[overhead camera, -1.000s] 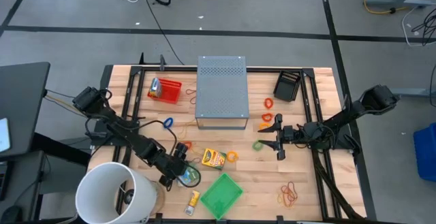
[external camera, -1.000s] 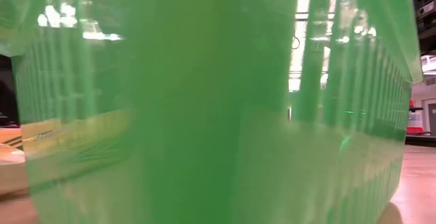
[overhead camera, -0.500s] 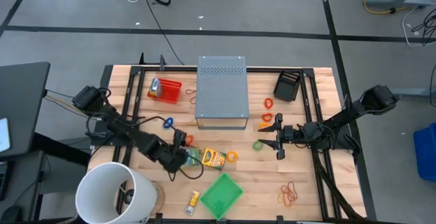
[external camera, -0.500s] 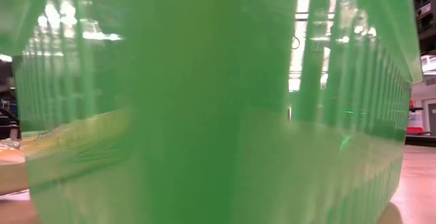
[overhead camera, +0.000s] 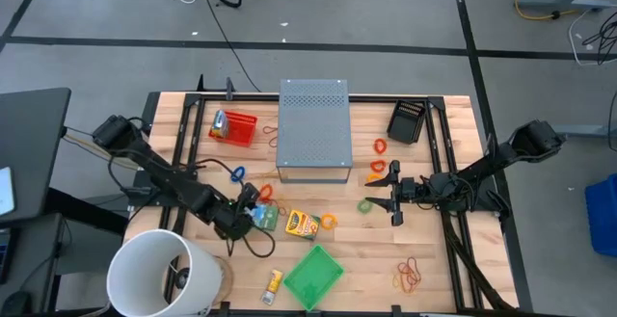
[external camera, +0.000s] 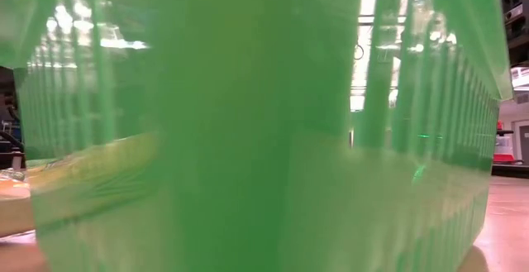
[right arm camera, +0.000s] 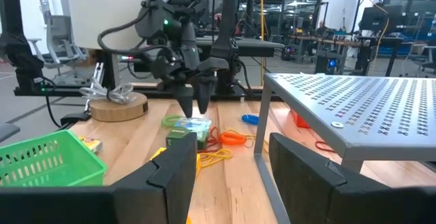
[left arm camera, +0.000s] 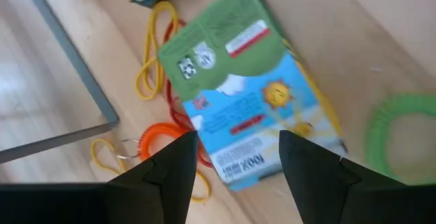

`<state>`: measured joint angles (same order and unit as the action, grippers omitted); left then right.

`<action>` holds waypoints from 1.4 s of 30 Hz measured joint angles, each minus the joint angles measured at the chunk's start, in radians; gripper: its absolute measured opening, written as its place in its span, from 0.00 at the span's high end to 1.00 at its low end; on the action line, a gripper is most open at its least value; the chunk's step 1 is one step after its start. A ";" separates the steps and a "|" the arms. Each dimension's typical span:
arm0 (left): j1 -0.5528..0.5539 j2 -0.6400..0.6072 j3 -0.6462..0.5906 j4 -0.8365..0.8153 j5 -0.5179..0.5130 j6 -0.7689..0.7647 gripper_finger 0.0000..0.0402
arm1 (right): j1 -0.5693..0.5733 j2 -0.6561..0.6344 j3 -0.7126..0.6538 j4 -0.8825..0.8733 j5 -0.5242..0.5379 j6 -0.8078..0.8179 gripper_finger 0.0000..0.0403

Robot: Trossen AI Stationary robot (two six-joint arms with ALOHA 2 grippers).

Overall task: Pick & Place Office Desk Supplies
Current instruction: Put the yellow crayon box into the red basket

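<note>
Hovering over the green-and-blue packet (left arm camera: 248,94), left gripper (overhead camera: 249,211) points down with fingers parted, straddling the packet's near end; actual contact not discernible. Packet lies flat on the wooden table (overhead camera: 434,259) among orange and yellow rubber bands (left arm camera: 160,139), beside the yellow-orange packet (overhead camera: 302,224), in front of the grey perforated box (overhead camera: 313,129). Left arm reaches in slantwise from the left edge. Right gripper (overhead camera: 395,197) waits open and empty near a green band (overhead camera: 366,204), arm stretched from the right.
</note>
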<state>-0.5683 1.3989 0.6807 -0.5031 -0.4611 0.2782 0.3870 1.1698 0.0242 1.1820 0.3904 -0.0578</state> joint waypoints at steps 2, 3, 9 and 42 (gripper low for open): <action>-0.001 -0.011 0.001 -0.028 0.004 0.033 0.47 | 0.000 0.000 0.000 0.000 0.000 0.000 0.53; -0.001 -0.011 0.001 -0.044 0.004 0.049 0.47 | 0.000 0.000 0.000 0.000 0.000 0.000 0.53; 0.000 0.008 0.002 -0.096 0.044 0.175 0.47 | 0.000 0.000 0.000 -0.001 0.000 0.000 0.53; 0.009 0.132 0.008 0.087 -0.008 0.402 0.98 | 0.000 0.000 0.000 -0.005 0.000 -0.008 0.53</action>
<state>-0.5593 1.5312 0.6891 -0.4161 -0.4695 0.6801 0.3868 1.1695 0.0242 1.1770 0.3904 -0.0657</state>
